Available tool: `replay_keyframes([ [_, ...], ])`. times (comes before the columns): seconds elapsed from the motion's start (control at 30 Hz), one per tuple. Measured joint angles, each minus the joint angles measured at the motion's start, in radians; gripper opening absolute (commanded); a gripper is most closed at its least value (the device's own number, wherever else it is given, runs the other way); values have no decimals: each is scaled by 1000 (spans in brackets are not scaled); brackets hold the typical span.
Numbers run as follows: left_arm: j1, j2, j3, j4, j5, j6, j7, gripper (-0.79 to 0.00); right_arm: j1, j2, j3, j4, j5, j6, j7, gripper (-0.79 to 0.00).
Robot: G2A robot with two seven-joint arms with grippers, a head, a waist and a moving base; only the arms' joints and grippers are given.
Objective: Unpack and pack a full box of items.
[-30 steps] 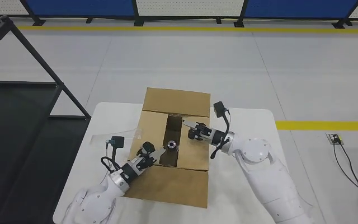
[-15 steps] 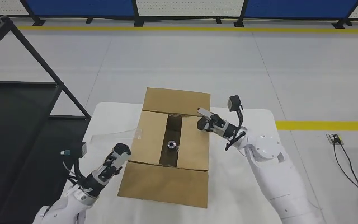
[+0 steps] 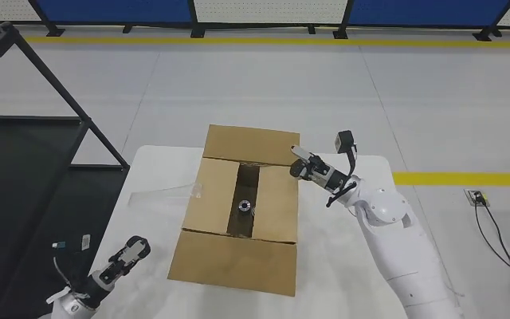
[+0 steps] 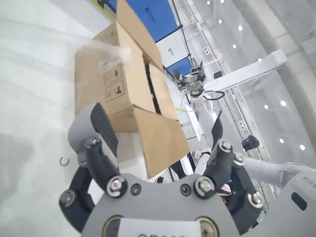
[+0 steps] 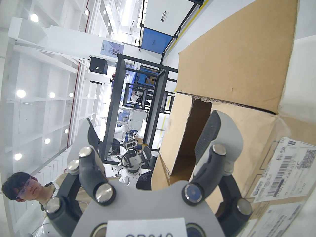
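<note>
Both arms have backed off the box (image 3: 239, 215), which sits mid-table with its flaps parted. Left gripper (image 3: 137, 247) is out at seven o'clock and right gripper (image 3: 297, 159) at the two o'clock corner, both spread wide and empty. The slot's exposed, round item (image 3: 245, 206) inside. Side flaps crowd the entry, but there's bare table (image 3: 351, 263) at three o'clock.

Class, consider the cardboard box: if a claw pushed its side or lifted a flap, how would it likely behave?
The cardboard box sits on a broad base, so a push would probably slide it, not tip it. Its near flap juts out unsupported and would likely hinge at the fold. Weight is unclear: the gap shows one round item.
</note>
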State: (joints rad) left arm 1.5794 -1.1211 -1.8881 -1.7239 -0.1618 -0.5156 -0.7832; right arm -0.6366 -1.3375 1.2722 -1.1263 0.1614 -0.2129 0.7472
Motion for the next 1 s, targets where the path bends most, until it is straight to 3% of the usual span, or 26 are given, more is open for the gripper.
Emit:
replay_keyframes([
  [0.23, 1, 1, 0, 5, 8, 5, -5, 0, -2, 0, 1, 1, 2, 2, -3, 0],
  [0.4, 5, 3, 31, -23, 52, 20, -24, 0, 14, -6, 7, 41, 48, 19, -75, 0],
  [0.57, 0, 10, 61, -15, 37, 21, -98, 0, 77, -18, -9, 157, 75, -23, -131, 0],
  [0.83, 2, 29, 66, 1, -40, -26, -283, 0, 213, -54, -99, 414, -40, -54, -325, 0],
  [1.0, 5, 35, 94, -13, -20, -49, -306, 0, 276, -84, -143, 547, -32, -93, -337, 0],
])
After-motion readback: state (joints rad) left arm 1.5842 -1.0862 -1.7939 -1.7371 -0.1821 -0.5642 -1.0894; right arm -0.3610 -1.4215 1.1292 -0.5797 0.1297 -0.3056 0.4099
